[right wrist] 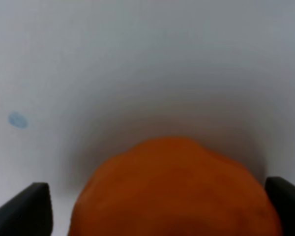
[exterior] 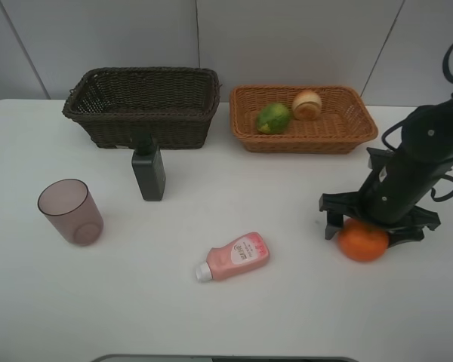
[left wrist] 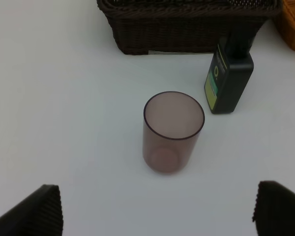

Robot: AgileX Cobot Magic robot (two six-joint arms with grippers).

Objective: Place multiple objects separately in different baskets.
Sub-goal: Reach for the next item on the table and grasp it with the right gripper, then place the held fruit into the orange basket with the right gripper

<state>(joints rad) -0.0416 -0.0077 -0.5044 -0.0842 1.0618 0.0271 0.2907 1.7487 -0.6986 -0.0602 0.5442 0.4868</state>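
Overhead view, with both wrist views. I see the right gripper lowered onto the white table at the right, its jaws spread wide and straddling the orange. In my right wrist view the orange fills the space between the two dark fingertips. A strip of bare table shows between the fruit and one of them, so the jaws are not pressed onto it. A small blue mark lies on the table beyond the fruit.

At the back stand two baskets side by side. The dark brown basket, on the left, is the deeper. The orange-tan basket, on the right, holds the green lime and the peach-like fruit, which lie near each other.

The dark green bottle stands upright just in front of the dark brown basket. The mauve cup stands upright, mouth up, well to the left. The pink squeeze bottle lies on its side near the table's middle, white cap toward the front left.

My left wrist view shows the left gripper with jaws spread and nothing between them, above the table and facing the cup.
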